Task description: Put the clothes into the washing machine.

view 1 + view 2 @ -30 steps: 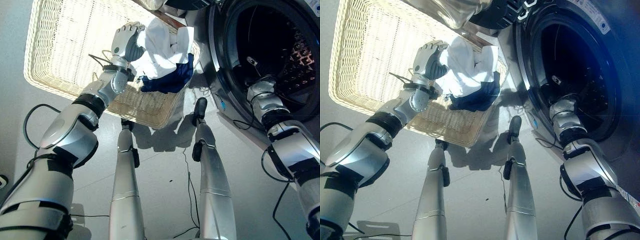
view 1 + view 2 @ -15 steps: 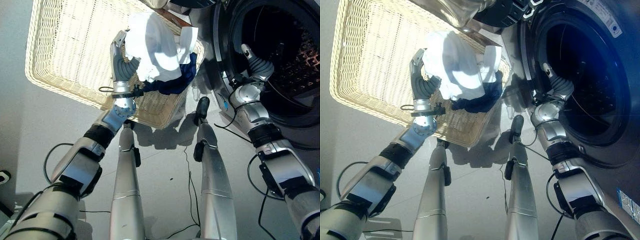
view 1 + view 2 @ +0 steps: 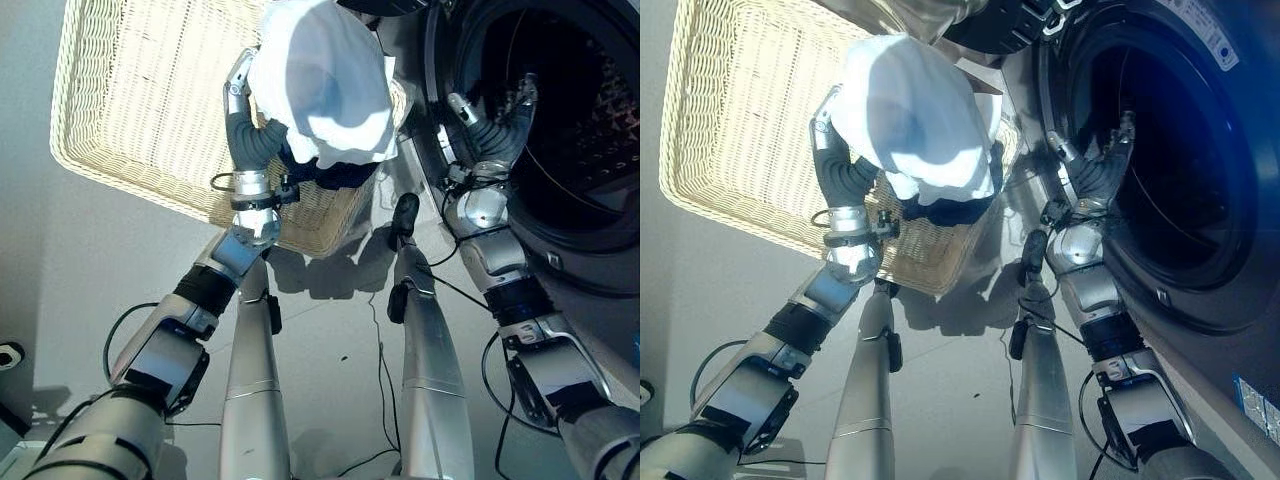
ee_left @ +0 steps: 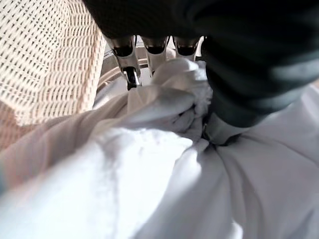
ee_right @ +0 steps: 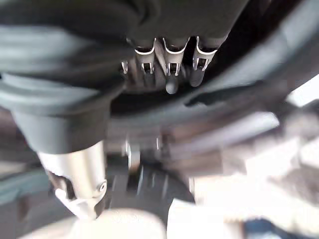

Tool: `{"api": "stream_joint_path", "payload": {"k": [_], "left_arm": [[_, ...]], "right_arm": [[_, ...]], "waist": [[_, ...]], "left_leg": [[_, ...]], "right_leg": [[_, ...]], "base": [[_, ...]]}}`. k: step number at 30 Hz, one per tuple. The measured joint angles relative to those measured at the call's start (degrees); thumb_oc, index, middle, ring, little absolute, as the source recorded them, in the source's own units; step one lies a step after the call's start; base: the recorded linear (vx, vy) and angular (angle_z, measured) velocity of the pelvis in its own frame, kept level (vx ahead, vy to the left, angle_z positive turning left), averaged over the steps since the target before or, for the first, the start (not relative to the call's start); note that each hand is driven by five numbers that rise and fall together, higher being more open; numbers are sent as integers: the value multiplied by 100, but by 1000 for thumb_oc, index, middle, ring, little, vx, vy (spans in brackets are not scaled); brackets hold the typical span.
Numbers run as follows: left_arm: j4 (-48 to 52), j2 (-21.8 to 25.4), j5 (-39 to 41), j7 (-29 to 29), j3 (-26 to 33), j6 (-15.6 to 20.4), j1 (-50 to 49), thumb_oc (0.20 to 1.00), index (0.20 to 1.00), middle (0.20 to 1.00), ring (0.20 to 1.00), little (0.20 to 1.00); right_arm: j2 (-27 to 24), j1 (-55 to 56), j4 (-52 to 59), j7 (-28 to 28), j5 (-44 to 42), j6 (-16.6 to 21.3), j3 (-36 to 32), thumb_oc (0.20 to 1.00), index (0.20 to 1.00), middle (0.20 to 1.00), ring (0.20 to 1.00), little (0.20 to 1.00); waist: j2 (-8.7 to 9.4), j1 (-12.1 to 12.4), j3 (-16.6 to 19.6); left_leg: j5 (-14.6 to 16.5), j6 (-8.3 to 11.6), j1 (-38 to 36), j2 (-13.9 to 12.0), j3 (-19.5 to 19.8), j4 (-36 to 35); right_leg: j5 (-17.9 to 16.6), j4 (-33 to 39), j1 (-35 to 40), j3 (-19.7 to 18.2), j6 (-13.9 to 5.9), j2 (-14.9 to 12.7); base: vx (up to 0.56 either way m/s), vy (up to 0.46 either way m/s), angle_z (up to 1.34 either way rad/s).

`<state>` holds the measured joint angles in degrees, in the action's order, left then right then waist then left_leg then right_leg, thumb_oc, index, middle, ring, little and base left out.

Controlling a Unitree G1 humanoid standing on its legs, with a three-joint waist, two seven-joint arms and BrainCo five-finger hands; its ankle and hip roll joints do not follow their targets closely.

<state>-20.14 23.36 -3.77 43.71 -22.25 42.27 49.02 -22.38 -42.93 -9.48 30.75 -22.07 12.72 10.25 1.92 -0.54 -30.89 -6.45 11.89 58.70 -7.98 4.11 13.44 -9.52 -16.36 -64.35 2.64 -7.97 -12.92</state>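
Left robot hand [image 3: 250, 130] clamps bunched white garment [image 3: 325, 85] above wicker basket [image 3: 140, 100], right robot hand [image 3: 490, 125] splayed apart at washing machine [image 3: 560, 120] drum mouth; risk: trailing cloth snags basket rim during transfer.

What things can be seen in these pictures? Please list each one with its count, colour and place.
white garment: one, white, lifted in the left hand above the basket's near right corner.
dark blue garment: one, dark blue, under the white garment at the basket's right end.
wicker basket: one, cream, on the floor to the left of the washing machine.
washing machine: one, dark, on the right, its round opening uncovered and its drum dark inside.
floor: grey, under everything.
left hand: one, fingers curled into the white cloth.
right hand: one, fingers spread, at the left rim of the machine's opening, holding nothing.
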Motion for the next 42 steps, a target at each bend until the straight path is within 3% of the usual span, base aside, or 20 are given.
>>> {"api": "stream_joint_path", "payload": {"k": [4,6,7,12,19,33,34,35,36,37,38,42], "left_arm": [[332,-8,-148,-86,124,28,-147,200,200,200,200,200],[395,-4,-362,-90,133,-28,-155,200,200,200,200,200],[511,52,-707,-76,126,-82,-163,200,200,200,200,200],[566,109,-973,-206,123,-153,-140,200,200,200,200,200],[952,144,-385,-956,116,-137,-167,200,200,200,200,200],[1190,-210,1710,-3148,-36,-154,-180,200,200,200,200,200],[1207,-203,1795,-3276,-37,-163,-174,200,200,200,200,200],[1222,-219,1976,-3435,-37,-184,-176,200,200,200,200,200],[1223,-241,2198,-3614,-47,-232,-171,200,200,200,200,200],[1224,-243,2296,-3682,-67,-262,-166,200,200,200,200,200],[1224,-248,2362,-3775,-76,-298,-162,200,200,200,200,200],[1358,-260,2491,-4028,-131,-348,-169,200,200,200,200,200]], "right_arm": [[86,169,342,-1018,-427,-160,175,1000,1000,1000,1000,1000],[129,229,485,-1484,-878,-281,226,1000,1000,1000,1000,1000],[118,280,660,-1978,-1340,-402,330,1000,1000,1000,1000,1000],[74,376,967,-2973,-2173,-695,605,1000,1000,1000,1000,1000],[-75,340,1379,-3642,-2497,-1005,679,1000,1000,1000,1000,1000],[0,190,1408,-3804,-2506,-1019,859,1000,1000,1000,1000,1000],[22,188,1410,-3804,-2507,-1013,861,906,906,906,906,906],[35,189,1418,-3804,-2506,-1003,866,479,479,479,479,479],[62,189,1436,-3804,-2506,-969,864,385,385,385,385,385],[75,189,1447,-3803,-2506,-955,864,385,385,385,385,385],[89,192,1464,-3802,-2505,-943,865,200,200,200,200,200],[106,274,1468,-3769,-2517,-920,847,200,200,200,200,200]], "waist": [[0,-2,0],[0,2,0],[0,3,0],[0,1,0],[-1,18,0],[-1,144,0],[-1,142,0],[-1,139,0],[-1,137,0],[-1,136,0],[-1,135,0],[0,134,-1]], "left_leg": [[-1,-2,-14,18,6,13],[-1,-2,-15,30,16,15],[-2,-2,-15,33,29,15],[-2,-2,-33,34,27,17],[-3,-1,-34,36,27,18],[-3,-1,-44,42,57,38],[-3,-1,-44,41,57,38],[-3,-1,-44,41,58,37],[-3,-1,-43,42,58,37],[-3,-1,-43,42,58,37],[-3,-1,-43,41,59,37],[-3,-1,-40,42,63,37]], "right_leg": [[40,-87,-15,-2,1,-25],[85,-154,-40,-3,-10,-41],[109,-189,-53,-3,-7,-45],[131,-251,-63,-2,14,-54],[136,-270,-69,-2,14,-58],[182,-348,-69,6,17,-65],[184,-349,-69,7,19,-65],[186,-350,-69,9,18,-65],[186,-349,-69,10,19,-66],[186,-350,-69,10,19,-66],[186,-350,-69,11,19,-66],[187,-351,-68,15,18,-68]], "base": [[1,-4,2],[5,-23,4],[0,0,0],[0,0,0],[1,-9,0],[0,0,0],[0,0,0],[0,0,0],[0,0,0],[0,0,0],[0,0,0],[0,0,0]]}}
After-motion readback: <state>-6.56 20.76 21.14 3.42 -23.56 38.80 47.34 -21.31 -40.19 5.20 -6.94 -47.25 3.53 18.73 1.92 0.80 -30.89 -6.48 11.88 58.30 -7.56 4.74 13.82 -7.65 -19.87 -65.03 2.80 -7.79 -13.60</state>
